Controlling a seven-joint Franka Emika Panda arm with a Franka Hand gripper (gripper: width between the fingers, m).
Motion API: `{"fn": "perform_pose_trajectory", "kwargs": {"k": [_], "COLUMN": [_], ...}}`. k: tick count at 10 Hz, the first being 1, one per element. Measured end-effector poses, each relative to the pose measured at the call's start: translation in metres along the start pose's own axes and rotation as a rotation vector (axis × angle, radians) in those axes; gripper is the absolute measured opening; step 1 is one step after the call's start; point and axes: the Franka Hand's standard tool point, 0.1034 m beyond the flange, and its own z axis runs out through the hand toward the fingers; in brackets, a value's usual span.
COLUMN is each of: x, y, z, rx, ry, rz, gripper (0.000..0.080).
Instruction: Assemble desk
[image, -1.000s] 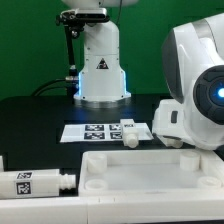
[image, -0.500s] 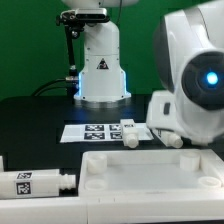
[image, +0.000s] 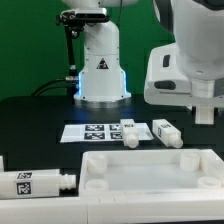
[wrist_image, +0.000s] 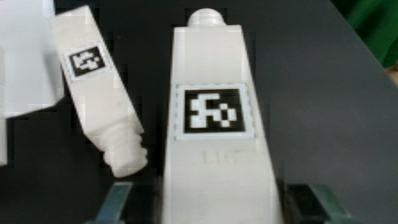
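Observation:
The desk's white tabletop panel (image: 150, 170) lies at the front of the table. One chunky white leg (image: 166, 131) lies behind it, and a second leg (image: 128, 133) lies beside that one at the end of the marker board (image: 92, 131). A third tagged leg (image: 35, 183) lies at the front on the exterior view's left. My gripper (image: 200, 112) holds another leg above the table. In the wrist view this leg (wrist_image: 214, 110) lies lengthwise between my fingers (wrist_image: 121, 195). The second leg (wrist_image: 98, 90) lies angled next to it.
The robot base (image: 100, 65) stands at the back of the black table. A black stand (image: 68, 40) with cables is beside it on the exterior view's left. The marker board's white edge (wrist_image: 15, 70) shows in the wrist view.
My arm has swung up. It now shows the gripper body from the side and uncovers the leg beneath it.

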Motion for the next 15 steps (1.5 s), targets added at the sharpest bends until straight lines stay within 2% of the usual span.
{"fn": "perform_pose_trajectory", "kwargs": {"k": [1, 2, 3, 4, 5, 7, 8, 9, 10, 11, 12, 13, 15], "x": [0.001, -0.006, -0.005, -0.004, -0.003, 0.003, 0.004, 0.018, 0.027, 0.032, 0.03, 0.027, 0.03], "y": [0.004, 0.008, 0.007, 0.0, 0.0, -0.004, -0.003, 0.009, 0.017, 0.014, -0.004, -0.006, -0.003], "z": [-0.004, -0.042, -0.081, -0.097, -0.086, -0.091, -0.091, -0.113, -0.135, -0.158, -0.168, -0.158, -0.159], "rx": [0.016, 0.037, 0.053, 0.06, 0.062, 0.087, 0.09, 0.068, 0.034, -0.031, -0.061, -0.043, -0.026], "ry": [0.066, 0.132, 0.248, 0.338, 0.374, 0.54, 0.585, 0.675, 0.739, 0.811, 0.97, 1.033, 1.142], "rz": [-0.035, -0.095, -0.17, -0.194, -0.185, -0.191, -0.199, -0.292, -0.343, -0.423, -0.467, -0.479, -0.479], "gripper": [0.0285, 0.0285, 0.0285, 0.0285, 0.0285, 0.0285, 0.0286, 0.0286, 0.0286, 0.0286, 0.0286, 0.0286, 0.0287]}}
